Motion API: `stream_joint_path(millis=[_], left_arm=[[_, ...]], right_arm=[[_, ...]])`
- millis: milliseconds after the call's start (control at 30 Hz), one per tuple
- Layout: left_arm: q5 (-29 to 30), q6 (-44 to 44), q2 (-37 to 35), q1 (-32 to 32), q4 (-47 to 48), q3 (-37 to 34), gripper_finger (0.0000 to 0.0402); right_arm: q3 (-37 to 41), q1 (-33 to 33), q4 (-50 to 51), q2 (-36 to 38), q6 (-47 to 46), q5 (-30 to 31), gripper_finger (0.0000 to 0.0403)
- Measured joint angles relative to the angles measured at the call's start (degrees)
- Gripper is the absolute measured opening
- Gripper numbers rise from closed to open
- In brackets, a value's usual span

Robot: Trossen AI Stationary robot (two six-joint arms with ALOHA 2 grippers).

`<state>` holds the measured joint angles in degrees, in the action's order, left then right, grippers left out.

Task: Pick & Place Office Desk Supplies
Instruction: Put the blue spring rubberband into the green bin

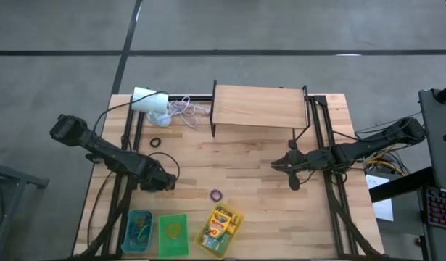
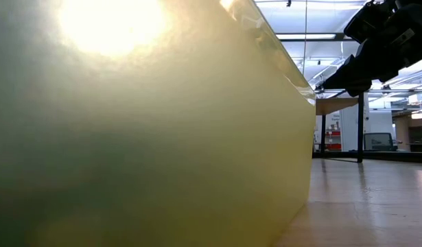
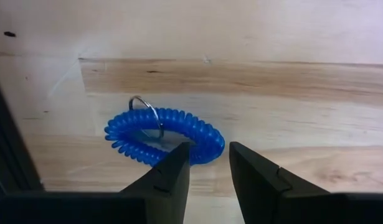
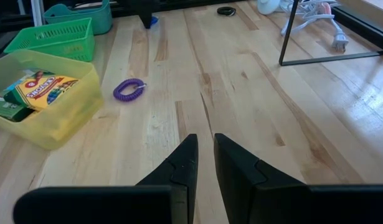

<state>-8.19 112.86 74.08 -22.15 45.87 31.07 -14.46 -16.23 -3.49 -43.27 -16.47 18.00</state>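
Found jaws of left gripper (image 3: 210,149) narrowly parted and gripping nothing, with one fingertip (image 3: 179,155) overlapping the rim of a blue coil loop (image 3: 179,117). Logged loop flat on tabletop (image 3: 303,93), long axis crosswise to the fingers, metal ring (image 3: 147,112) at one end. Could not see loop from above, hidden under gripper. Recorded right gripper (image 4: 205,140) mid-tabletop, jaws a sliver apart, empty.

A robotics lab or workshop: a butcher-block worktable (image 1: 259,167) on a dark metal frame stands on a bare grey concrete floor (image 1: 281,29) marked with dark lines. Beyond the tabletop's far edge, the low view shows an open hall with ceiling strip lights (image 2: 334,36) and white walls.
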Motion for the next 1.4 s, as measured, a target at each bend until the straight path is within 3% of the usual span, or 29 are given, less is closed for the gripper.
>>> stream_joint_path(millis=[233, 600, 933, 1400], left_arm=[[1.52, -0.45, 0.02, 0.00, 0.00, -0.02, 0.0109], [2.47, -0.39, -0.07, 0.00, -0.07, -0.18, 0.0007], [2.46, -0.11, -0.04, 0.13, -0.08, 1.05, 0.0005], [2.72, -3.43, -0.17, 0.13, 9.26, 15.13, 0.0003]], right_arm=[[-0.01, 0.00, -0.02, -0.01, 0.01, 0.00, 0.0052], [-0.01, -0.01, -0.02, 0.00, 0.01, 0.01, 0.0052], [0.00, -0.02, -0.02, 0.00, 0.01, 0.00, 0.0052], [0.00, -0.01, -0.01, 0.00, 0.00, 0.00, 0.0052]])
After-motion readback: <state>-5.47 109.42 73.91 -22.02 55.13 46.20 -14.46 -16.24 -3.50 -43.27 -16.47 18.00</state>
